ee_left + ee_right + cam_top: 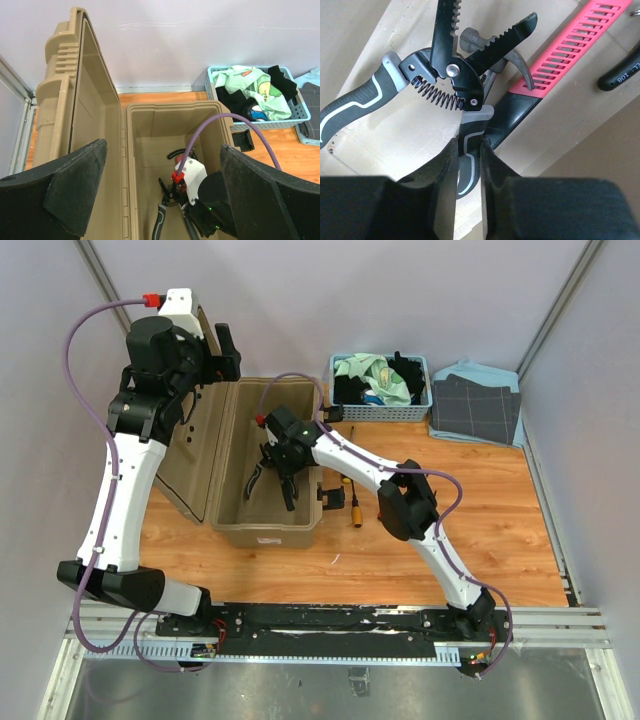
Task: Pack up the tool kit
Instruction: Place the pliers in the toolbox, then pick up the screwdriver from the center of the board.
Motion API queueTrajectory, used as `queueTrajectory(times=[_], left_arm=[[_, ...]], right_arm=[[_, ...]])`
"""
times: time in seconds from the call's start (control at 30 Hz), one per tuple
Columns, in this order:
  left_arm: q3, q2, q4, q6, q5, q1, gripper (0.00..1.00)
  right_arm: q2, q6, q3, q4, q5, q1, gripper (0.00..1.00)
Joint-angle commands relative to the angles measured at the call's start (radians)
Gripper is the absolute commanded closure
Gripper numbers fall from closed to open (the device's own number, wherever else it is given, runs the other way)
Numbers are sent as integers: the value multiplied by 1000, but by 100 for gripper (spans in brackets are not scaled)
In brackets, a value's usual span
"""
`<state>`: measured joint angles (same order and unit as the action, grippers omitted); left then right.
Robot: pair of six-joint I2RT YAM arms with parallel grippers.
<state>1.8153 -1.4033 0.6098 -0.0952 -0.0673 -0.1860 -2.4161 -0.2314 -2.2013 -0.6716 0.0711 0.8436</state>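
Note:
The tan toolbox (pixel 262 532) stands open, its lid (pixel 195 455) upright on the left. My right gripper (pixel 469 145) is down inside the box (pixel 170 106), shut on one grey-and-black handle of the spring pliers (pixel 445 70). The pliers (pixel 256 480) hang splayed just above the box floor. Under them lie a hammer (pixel 560 55) and a red and black tool. My left gripper (pixel 164 145) is open wide, high beside the lid's top edge (pixel 95 110), and holds nothing. A yellow-handled screwdriver (pixel 353 508) lies on the table right of the box.
A blue basket (pixel 380 412) of cloths stands at the back, with a folded grey and blue cloth (pixel 478 405) to its right. A second black handle (pixel 620 75) lies in the box. Grey walls close in both sides.

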Motion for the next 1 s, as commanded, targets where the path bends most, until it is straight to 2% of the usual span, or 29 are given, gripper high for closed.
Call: queueTrajectory(times=[0.0,0.13,0.4,0.57,0.7,0.8,0.97], left_arm=[[-12,5,-9,-15,16,10,1],[-15,4,-10,-21,25,10,1],[-19,10,-11,-18,28,10,1],[-18,10,-14,-17,30,10,1],[-15,4,-18,-17,39,10,1],[-15,1,-19,-17,42,10,1],[-33,0,-36,-17,59,10,1]], right_arm=[[6,18,-17,7,11,16,74],[16,37,-19,22,14,19,66],[89,44,-61,41,2,19,62],[211,87,-122,46,-115,0,58],[335,102,-97,18,-234,-67,46],[466,104,-1,-61,-364,-157,36],[799,37,429,-75,-480,-330,32]])
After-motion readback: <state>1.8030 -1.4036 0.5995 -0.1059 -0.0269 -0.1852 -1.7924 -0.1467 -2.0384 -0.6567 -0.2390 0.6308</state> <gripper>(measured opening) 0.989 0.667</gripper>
